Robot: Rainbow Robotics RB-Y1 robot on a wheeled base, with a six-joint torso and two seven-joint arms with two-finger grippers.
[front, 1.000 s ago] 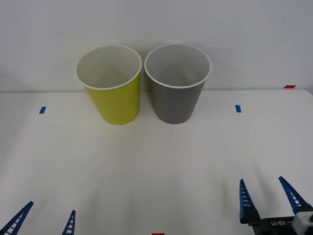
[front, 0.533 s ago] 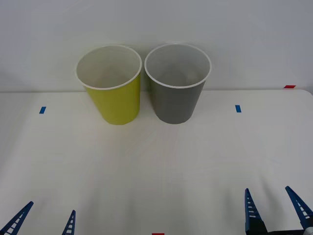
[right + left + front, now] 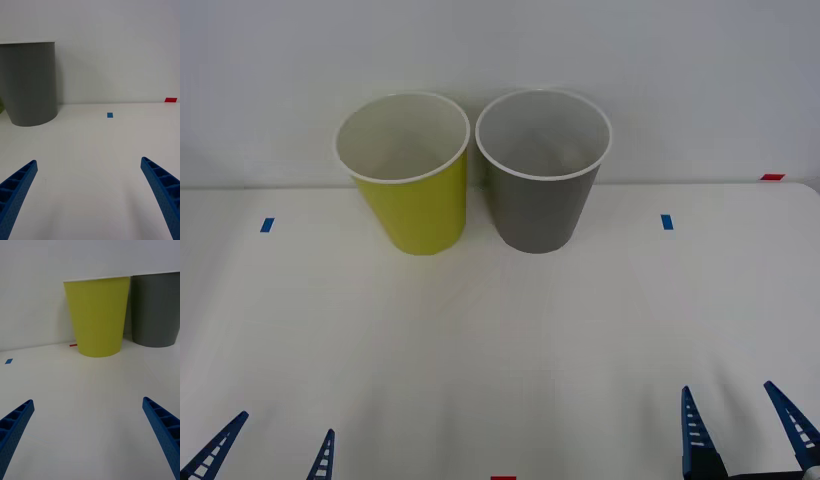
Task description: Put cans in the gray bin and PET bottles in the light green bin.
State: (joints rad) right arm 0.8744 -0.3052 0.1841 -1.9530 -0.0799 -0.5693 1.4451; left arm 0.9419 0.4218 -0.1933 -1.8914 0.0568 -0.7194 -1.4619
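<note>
I'm looking at the white table (image 3: 500, 340) first, since it is the biggest thing before me: a plain, pale top running back to a bare white wall (image 3: 500, 50). Standing upright at the far side of it are two bins, side by side and nearly touching. The light green bin (image 3: 412, 205) is sitting on the left and the gray bin (image 3: 538, 205) on the right; both are tall, round and tapering toward the base, each with a white rim. The green one is showing a white inside, the gray one a pale inside, and I cannot tell whether anything is lying at the bottom of either.

Both arms are waiting at the near edge of the table, well apart from the bins. The left gripper (image 3: 270, 455) is sitting at the near left with its blue ribbed fingers spread apart and holding nothing; its wrist camera is facing the green bin with the gray one beside it. The right gripper (image 3: 745, 430) is sitting at the near right, fingers likewise spread wide and holding nothing, with the gray bin ahead of it.

Counting the small things, I'm seeing two blue tape marks (image 3: 267, 225) on the table, one out to each side of the bins, and three red tape marks (image 3: 772, 177), one at the far right edge, one at the near edge and one behind the green bin.
</note>
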